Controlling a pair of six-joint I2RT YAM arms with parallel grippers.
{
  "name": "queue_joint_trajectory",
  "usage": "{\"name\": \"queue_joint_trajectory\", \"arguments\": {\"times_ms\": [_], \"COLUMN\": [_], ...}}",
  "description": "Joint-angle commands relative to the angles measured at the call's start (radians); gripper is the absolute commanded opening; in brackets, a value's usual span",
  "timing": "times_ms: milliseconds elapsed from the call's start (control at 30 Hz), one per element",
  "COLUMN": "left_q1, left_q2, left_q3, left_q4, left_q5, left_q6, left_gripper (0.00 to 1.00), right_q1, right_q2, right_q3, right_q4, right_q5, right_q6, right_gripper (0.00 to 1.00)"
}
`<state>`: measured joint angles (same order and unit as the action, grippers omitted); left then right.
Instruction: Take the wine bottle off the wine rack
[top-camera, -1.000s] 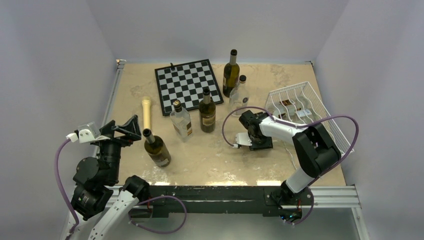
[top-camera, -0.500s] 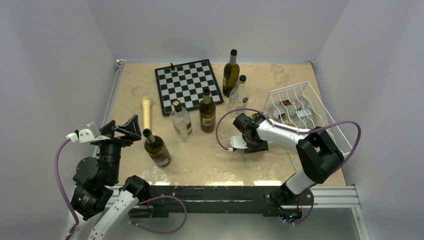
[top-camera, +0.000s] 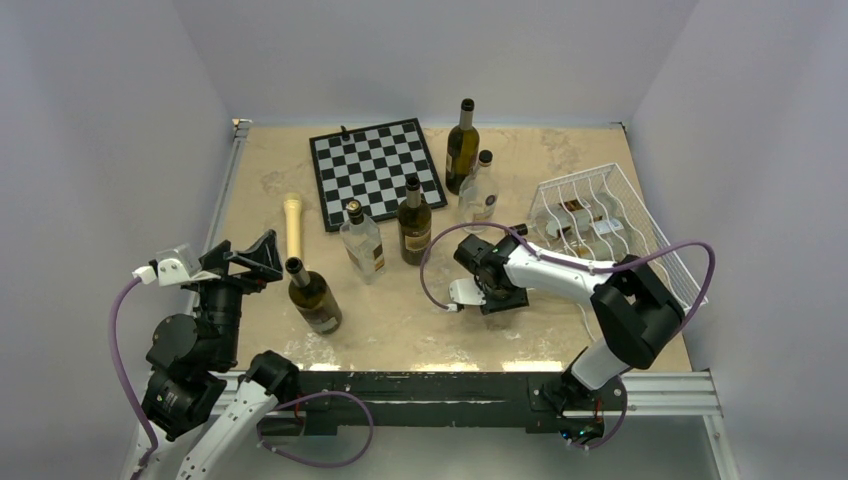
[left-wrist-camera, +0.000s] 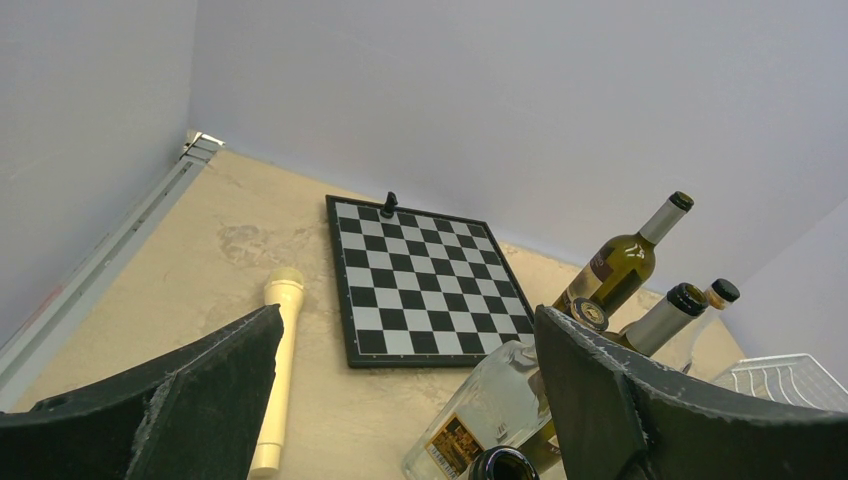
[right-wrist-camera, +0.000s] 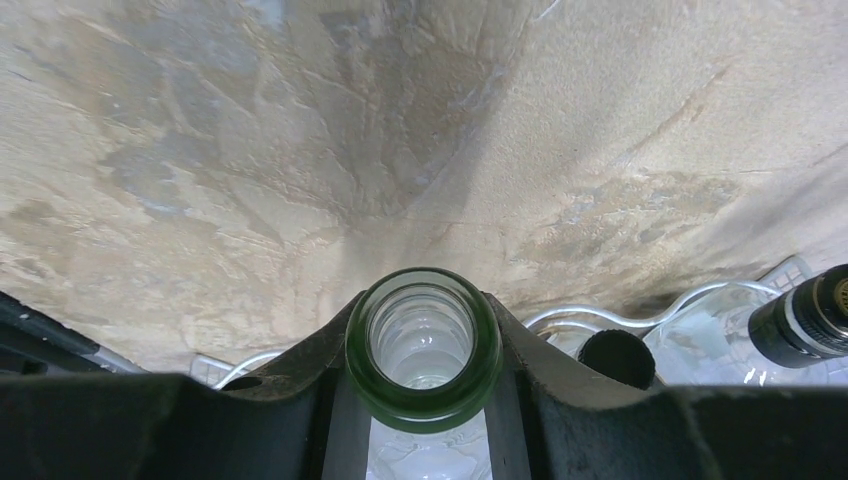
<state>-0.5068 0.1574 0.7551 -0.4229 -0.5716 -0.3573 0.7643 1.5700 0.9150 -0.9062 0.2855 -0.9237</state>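
- While the right gripper (top-camera: 492, 288) sits low at the centre of the top view, left of the wine rack (top-camera: 640, 235) and apart from it, whatever it carries is hidden under the arm. Other bottles (top-camera: 575, 212) lie in the rack's cradles at the right of the frame. The left gripper (top-camera: 245, 260) hangs at the lower left, near a dark bottle (top-camera: 313, 300), taking no part.
- From the left wrist, the left gripper (left-wrist-camera: 408, 330) is spread wide with nothing between its fingers. The chessboard (left-wrist-camera: 425, 295) fills the middle of the frame.
- From the right wrist, the right gripper (right-wrist-camera: 424, 300) is clenched on the neck of the wine bottle (right-wrist-camera: 424, 350), whose green mouth sits at lower centre with bare table (right-wrist-camera: 300, 150) above. White wire shows at the lower right edge, and I cannot tell whether the bottle's base is fully clear of the rack.
- The step looks like the carry-out. It probably calls for a firm clamp, a draw along the bottle's own axis until it is past the wire, then a gentle set-down on open table away from the standing bottles.
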Motion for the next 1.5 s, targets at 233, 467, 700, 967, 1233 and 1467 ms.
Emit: {"name": "queue_joint_trajectory", "arguments": {"times_ms": [233,467,700,967,1233,1467], "left_q1": [-0.007,-0.007,-0.007,-0.007,-0.007,-0.007], "left_q2": [-0.008,-0.002,0.007,0.018,0.03,0.03], "left_q3": [0.004,0.003,0.001,0.001,0.002,-0.004], "left_q4": [0.035,0.036,0.038,0.038,0.038,0.045], "left_q5": [0.003,0.0,-0.007,-0.026,-0.048,-0.082], "left_q6": [-0.01,-0.007,-0.001,0.01,0.024,0.043], "left_gripper": [1.0,1.0,1.0,1.0,1.0,1.0], "right_q1": [0.076,0.129,0.211,0.275,0.316,0.329], "right_q2": [-0.044,-0.065,-0.083,-0.147,-0.236,-0.314], "right_q3": [0.101,0.126,0.214,0.294,0.372,0.39], "right_q4": [-0.153,-0.172,-0.236,-0.279,-0.199,0.037], "right_q5": [-0.059,-0.114,-0.181,-0.281,-0.448,-0.606], "right_q6": [0.119,0.138,0.182,0.213,0.267,0.363], "right_gripper": [0.0,0.0,0.0,0.0,0.0,0.0]}}
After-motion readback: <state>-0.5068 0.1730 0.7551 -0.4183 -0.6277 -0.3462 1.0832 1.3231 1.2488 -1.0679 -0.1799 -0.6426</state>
